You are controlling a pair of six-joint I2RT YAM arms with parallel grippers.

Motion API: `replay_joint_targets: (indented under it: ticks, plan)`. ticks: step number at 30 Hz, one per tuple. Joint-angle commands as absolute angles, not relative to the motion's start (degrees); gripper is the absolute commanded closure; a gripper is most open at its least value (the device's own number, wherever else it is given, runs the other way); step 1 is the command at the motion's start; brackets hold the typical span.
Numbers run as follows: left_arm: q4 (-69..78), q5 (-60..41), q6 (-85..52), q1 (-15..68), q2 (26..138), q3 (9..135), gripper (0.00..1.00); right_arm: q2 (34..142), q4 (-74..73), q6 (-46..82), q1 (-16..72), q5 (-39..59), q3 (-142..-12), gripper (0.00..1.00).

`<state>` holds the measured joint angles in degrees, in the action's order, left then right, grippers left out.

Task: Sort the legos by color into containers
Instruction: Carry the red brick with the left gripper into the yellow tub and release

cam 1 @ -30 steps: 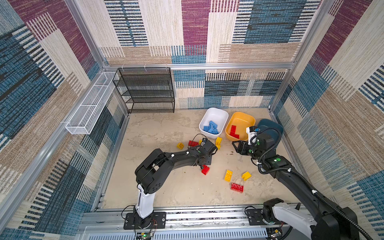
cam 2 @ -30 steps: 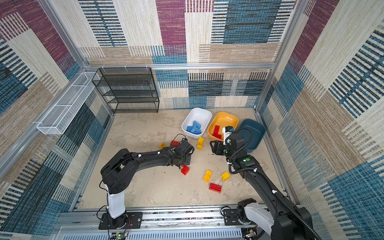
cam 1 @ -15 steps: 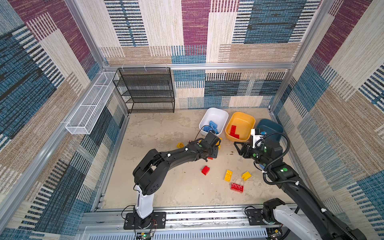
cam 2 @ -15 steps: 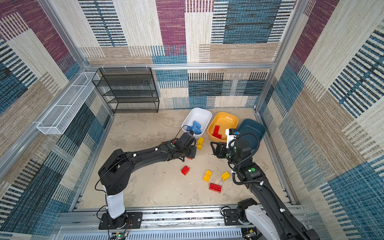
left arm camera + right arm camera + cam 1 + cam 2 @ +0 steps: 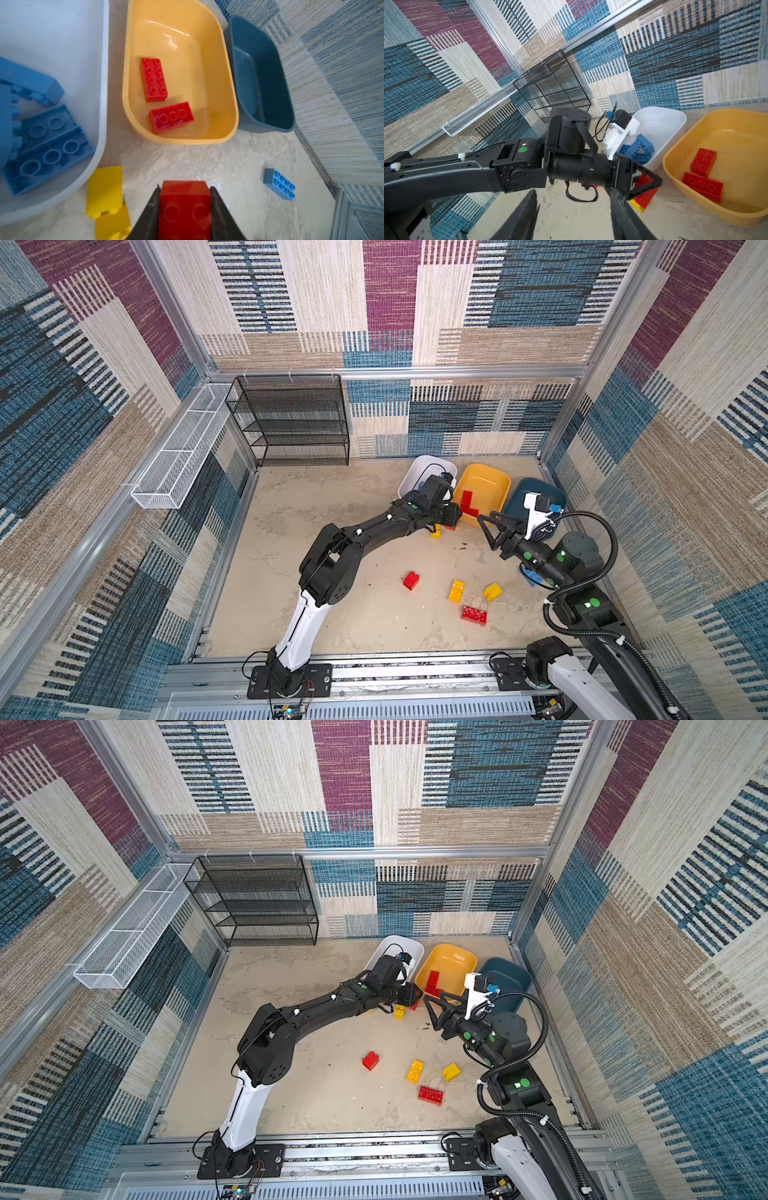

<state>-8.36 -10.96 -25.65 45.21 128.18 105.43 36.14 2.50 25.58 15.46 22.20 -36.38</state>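
The left gripper (image 5: 184, 189) is clenched on a red lego (image 5: 185, 209), pinching its flat side walls. In a top view it is at about seven o'clock from the yellow-orange tub (image 5: 484, 466), just short of the rim. The brick is probably light, rigid and glossy (so slip-prone) — flat sides grip better than studs. The right gripper (image 5: 485, 531) stands parted and empty.

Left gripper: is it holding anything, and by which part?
Yes. The left gripper is shut on a red lego, clamped across its two opposite side faces. The right gripper is open and holds nothing.
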Motion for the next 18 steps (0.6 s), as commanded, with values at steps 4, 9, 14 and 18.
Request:
replay_joint_targets:
  ticks: [4,9,14,18]
  plan:
    - [-4.11,-14.30,-29.71,44.65,134.96,115.38,0.72,36.71,0.47,24.32,15.56,25.43,-37.18,0.43]
    - [-4.11,-12.68,-33.90,44.47,142.56,125.15,0.72,35.99,-0.52,24.60,15.54,26.34,-36.22,0.43]
    - [-11.07,-13.52,-36.27,44.65,152.21,141.19,0.72,35.79,0.15,24.69,15.55,26.35,-35.86,0.43]
    - [-11.15,-11.84,-35.98,44.65,153.03,142.61,0.67,36.04,2.10,24.45,15.56,25.85,-36.24,0.43]
